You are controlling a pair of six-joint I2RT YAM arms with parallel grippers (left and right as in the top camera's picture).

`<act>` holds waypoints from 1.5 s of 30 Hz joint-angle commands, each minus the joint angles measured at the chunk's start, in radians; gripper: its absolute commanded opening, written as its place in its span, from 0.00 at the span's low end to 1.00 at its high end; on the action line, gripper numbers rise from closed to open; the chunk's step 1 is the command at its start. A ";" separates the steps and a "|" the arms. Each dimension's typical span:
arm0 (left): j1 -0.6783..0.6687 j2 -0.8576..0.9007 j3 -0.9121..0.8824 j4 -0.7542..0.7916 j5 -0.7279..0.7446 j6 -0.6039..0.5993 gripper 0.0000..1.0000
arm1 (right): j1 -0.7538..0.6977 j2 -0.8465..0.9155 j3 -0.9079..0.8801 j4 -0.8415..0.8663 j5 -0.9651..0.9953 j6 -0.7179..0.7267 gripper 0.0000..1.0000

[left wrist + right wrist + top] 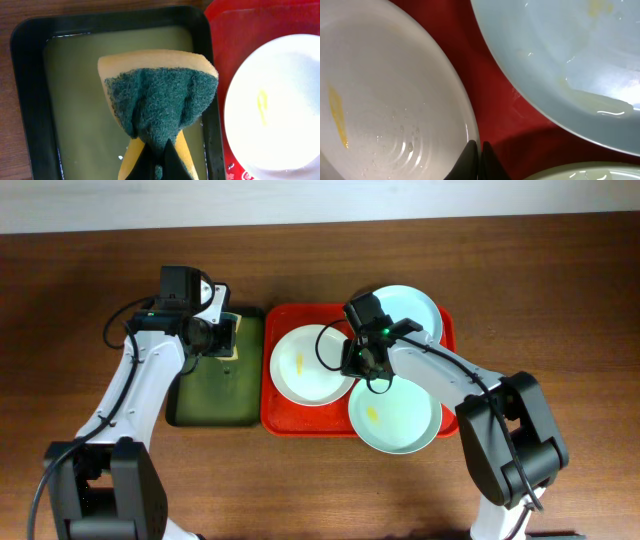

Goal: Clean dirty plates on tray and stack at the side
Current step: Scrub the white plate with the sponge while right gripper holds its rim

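Plates [415, 305] lie on the big red tray [275, 420]: a white plate [315, 385] with a yellow smear [336, 115] on the left, two blue plates [400, 420] on the right. Over the green tray [30, 100] beside it, the left gripper [161, 152] squeezes a sponge [160, 95]. The right gripper [479, 150] pinches the white plate's rim.

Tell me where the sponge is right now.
In the overhead view the sponge is left of centre, pinched in the left gripper over the dark green tray, left of the red tray and its white plate.
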 commanded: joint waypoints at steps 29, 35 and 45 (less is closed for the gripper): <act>-0.326 0.166 0.083 -0.050 0.010 -0.406 0.00 | -0.002 -0.028 -0.008 -0.003 -0.023 -0.122 0.04; -0.326 0.184 0.083 -0.058 -0.032 -0.405 0.00 | -0.009 -0.028 -0.017 -0.003 0.032 -0.108 0.04; -0.367 0.249 0.079 -0.016 -0.122 -0.405 0.00 | -0.006 -0.027 -0.019 0.028 0.010 -0.202 0.04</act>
